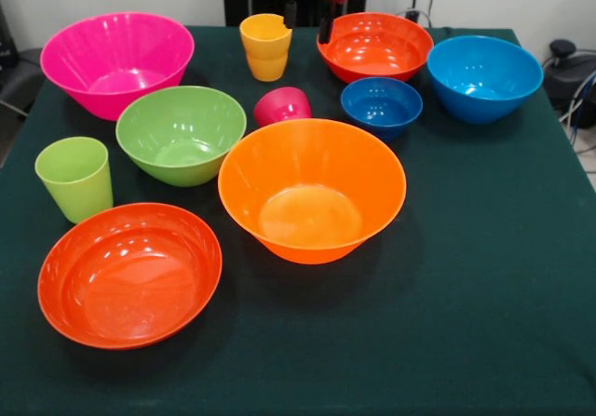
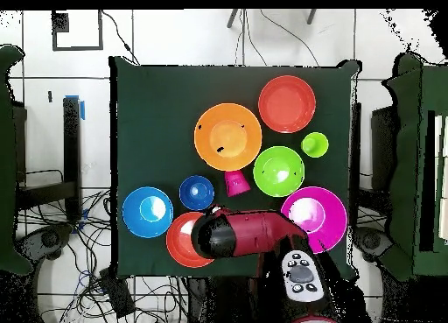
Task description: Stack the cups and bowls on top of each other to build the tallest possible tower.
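My gripper (image 1: 307, 20) hangs open and holds nothing, above the table's far edge between the yellow-orange cup (image 1: 265, 48) and a red-orange bowl (image 1: 374, 46). The red-pink cup (image 1: 282, 106) lies on its side mid-table, and the lime green cup (image 1: 74, 179) stands upright at the left. The big pink bowl (image 1: 116, 62), green bowl (image 1: 181, 134), big orange bowl (image 1: 312, 190), a second red-orange bowl (image 1: 129, 275), the small dark blue bowl (image 1: 381, 105) and the light blue bowl (image 1: 484, 76) each sit alone on the cloth. In the overhead view the arm (image 2: 241, 234) hides the yellow-orange cup.
A dark green cloth (image 1: 484, 276) covers the table. Cables and dark equipment (image 1: 568, 67) lie beyond its right edge. In the overhead view, chairs or stands (image 2: 44, 188) flank both sides of the table.
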Tool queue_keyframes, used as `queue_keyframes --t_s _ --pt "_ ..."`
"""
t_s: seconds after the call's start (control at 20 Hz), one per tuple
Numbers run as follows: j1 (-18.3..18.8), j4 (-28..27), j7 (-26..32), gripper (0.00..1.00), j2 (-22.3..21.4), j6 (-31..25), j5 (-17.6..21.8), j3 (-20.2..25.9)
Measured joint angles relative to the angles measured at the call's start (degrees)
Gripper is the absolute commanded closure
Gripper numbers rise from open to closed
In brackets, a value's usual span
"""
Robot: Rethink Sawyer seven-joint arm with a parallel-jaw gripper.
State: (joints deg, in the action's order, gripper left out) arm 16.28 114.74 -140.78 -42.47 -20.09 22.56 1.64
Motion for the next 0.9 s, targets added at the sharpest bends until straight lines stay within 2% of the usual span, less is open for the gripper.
queue_keyframes --t_s 0.3,0.65,0.9 --pt "-2.5 0.9 0.0 0.0 0.0 1.6 -3.6 -2.1" --pt "-5.8 2.4 0.0 0.0 1.2 6.0 -9.5 -5.7" --pt "-6.1 3.3 0.0 0.0 2.5 8.4 -11.7 -6.9"
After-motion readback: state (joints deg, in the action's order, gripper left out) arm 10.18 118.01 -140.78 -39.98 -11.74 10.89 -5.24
